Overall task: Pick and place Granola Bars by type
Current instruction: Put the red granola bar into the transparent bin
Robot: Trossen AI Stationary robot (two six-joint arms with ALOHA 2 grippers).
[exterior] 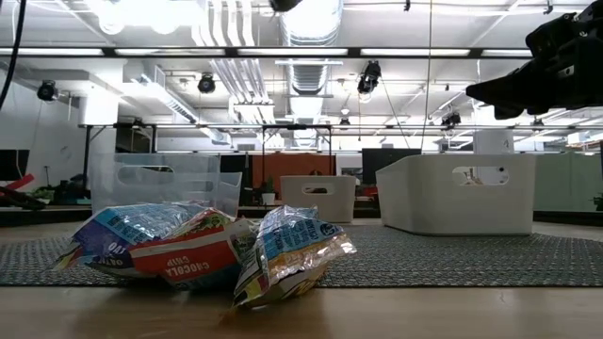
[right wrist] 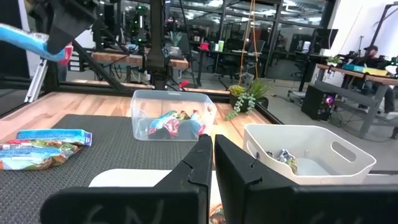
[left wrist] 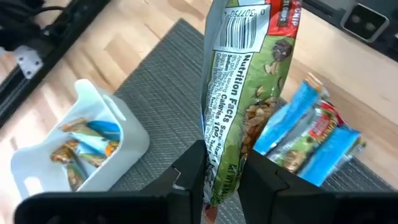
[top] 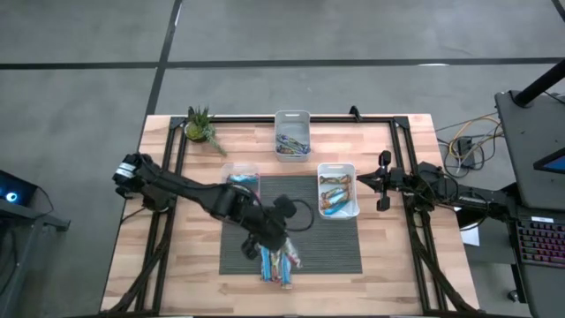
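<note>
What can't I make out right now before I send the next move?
- Held bar: top is cut off by the left wrist view's edge, so its front label is unread.
- Left gripper: the arm covers it in the high view.
- Pile of bars: overlapping, so the count is unclear.
- Far white bin: contents too small to sort by type.

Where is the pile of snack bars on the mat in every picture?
High view: pile of bars, bottom middle.
Low view: pile, left of centre, up close.
Left wrist view: pile, right side, behind the bar in the left tool.
Right wrist view: pile, far left.
Shared landmark: the dark mat under it.
</note>
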